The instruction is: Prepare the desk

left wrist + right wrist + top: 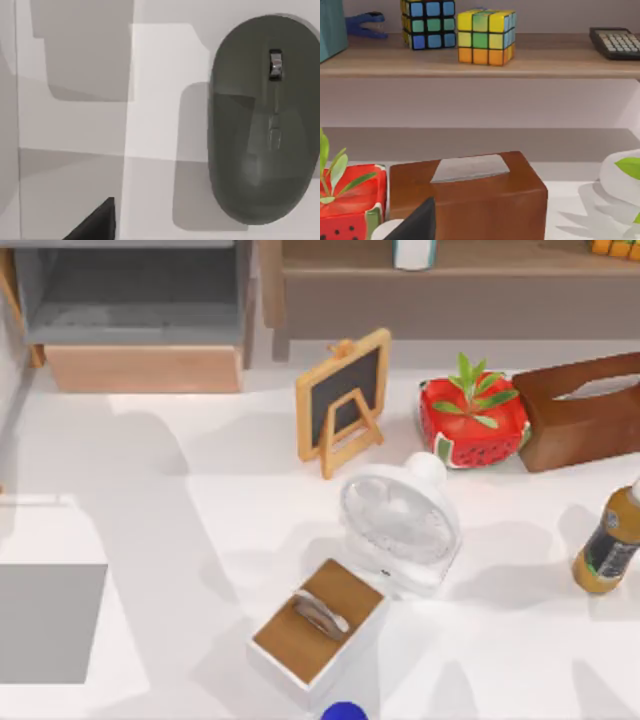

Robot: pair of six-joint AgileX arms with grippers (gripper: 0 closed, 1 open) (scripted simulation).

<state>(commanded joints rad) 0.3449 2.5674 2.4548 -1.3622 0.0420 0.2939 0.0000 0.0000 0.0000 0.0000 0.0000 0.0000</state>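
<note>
The desk (190, 540) is a wide white tabletop. On it stand a small chalkboard easel (343, 400), a white fan (400, 520) and a white tissue box with a brown top and a tissue sticking out. A grey computer mouse (262, 125) lies on a white surface under my left arm's wrist camera, and a dark part of my left gripper (95, 225) shows beside it, clear of it. My right gripper (420, 222) shows as a dark tip in front of a brown tissue box (470, 192), apart from it.
A watermelon-patterned plant pot (472, 425), the tissue box (580, 410) and a brown bottle (608, 545) fill the right side. An open grey drawer box (135, 310) and a wooden shelf (450, 290) stand at the back. The shelf holds two colour cubes (485, 36) and a calculator (616, 42). A grey mat (50, 620) lies at the left.
</note>
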